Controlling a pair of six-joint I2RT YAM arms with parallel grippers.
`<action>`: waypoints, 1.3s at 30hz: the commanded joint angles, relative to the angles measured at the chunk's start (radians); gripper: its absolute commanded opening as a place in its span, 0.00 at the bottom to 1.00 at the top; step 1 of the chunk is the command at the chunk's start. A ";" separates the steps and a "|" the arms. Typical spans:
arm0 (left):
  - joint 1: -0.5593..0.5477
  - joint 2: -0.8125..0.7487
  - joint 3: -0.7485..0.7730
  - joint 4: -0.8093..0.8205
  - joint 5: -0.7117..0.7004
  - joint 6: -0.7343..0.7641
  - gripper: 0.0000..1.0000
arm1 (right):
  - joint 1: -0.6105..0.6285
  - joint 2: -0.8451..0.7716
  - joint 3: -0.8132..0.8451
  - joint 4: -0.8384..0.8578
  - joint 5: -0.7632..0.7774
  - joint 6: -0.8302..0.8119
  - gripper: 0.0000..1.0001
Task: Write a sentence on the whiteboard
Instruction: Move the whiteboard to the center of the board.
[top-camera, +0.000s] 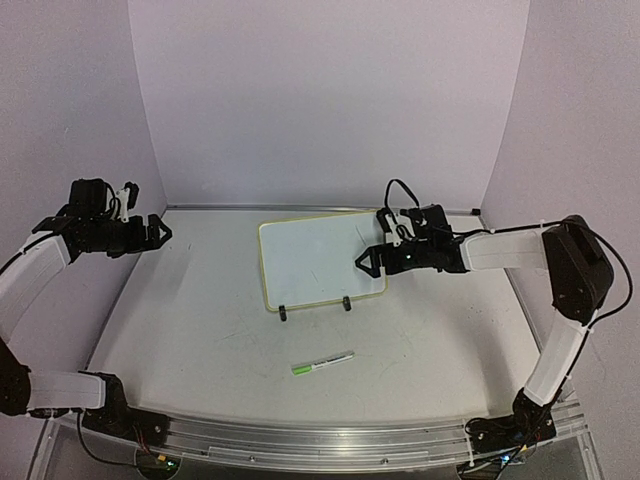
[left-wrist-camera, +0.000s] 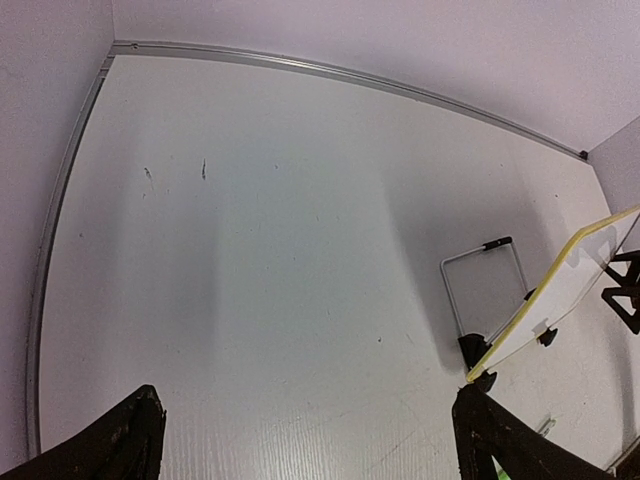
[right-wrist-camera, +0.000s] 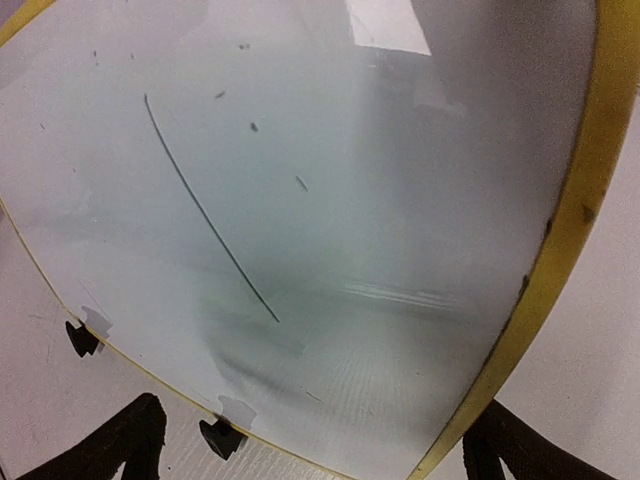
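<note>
I work on a white table (top-camera: 200, 330) with small dark scuffs. Pale lilac walls (top-camera: 330, 100) close three sides. A thin metal strip (top-camera: 220, 208) runs along its back edge, an aluminium rail (top-camera: 330, 442) along the near edge.

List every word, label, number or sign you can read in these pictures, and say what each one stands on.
No text can be read in any view.
whiteboard: no words or numbers, only one thin slanted stroke and a few specks.
marker: any print on its pale barrel is too small to read.
</note>
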 joint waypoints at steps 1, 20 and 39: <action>0.001 0.000 0.003 0.038 0.019 0.010 0.99 | -0.002 0.024 0.046 0.027 -0.017 -0.026 0.98; 0.001 0.007 0.006 0.039 0.027 0.004 0.99 | 0.084 0.062 0.093 0.027 0.007 -0.006 0.98; -0.410 -0.144 -0.032 -0.001 -0.204 -0.020 0.94 | 0.076 -0.302 -0.118 -0.082 0.347 0.141 0.98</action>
